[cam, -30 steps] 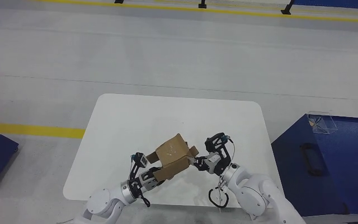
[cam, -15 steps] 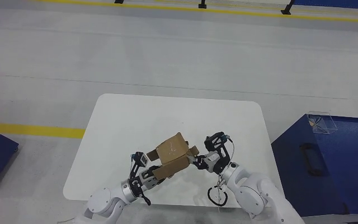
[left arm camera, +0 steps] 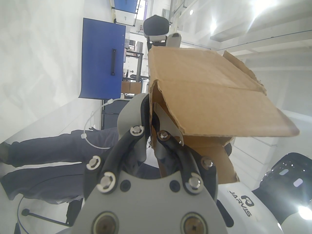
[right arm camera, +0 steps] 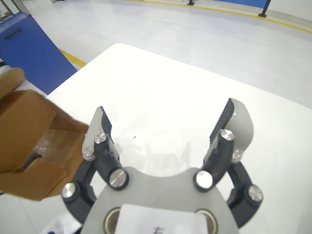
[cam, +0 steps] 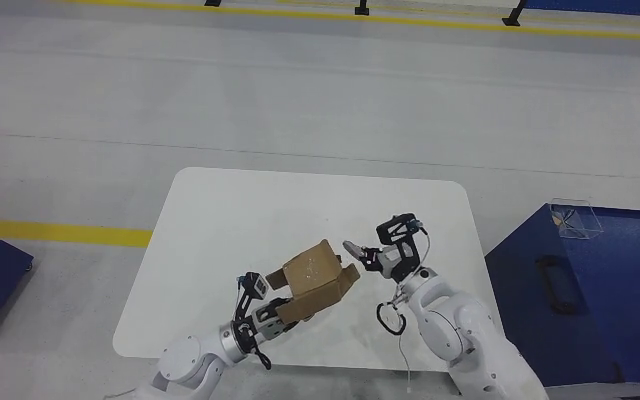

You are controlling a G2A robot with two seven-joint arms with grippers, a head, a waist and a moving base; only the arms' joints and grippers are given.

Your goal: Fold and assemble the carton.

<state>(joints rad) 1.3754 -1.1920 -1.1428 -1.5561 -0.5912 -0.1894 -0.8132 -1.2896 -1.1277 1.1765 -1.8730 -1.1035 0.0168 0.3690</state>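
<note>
Brown cardboard carton (cam: 318,277), partly folded, near the white table's (cam: 250,210) 6 o'clock edge, apparently off the surface, clamped at one wall by left gripper (left arm camera: 154,120). Right gripper (right arm camera: 168,120) spread wide, empty, at carton's 3 o'clock. Grey floor (cam: 300,90), blue cabinet (cam: 560,300) beyond.

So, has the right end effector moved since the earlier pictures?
Yes. In the top view the right end effector has shifted away from the side of the carton, toward the far edge of the table.
</note>
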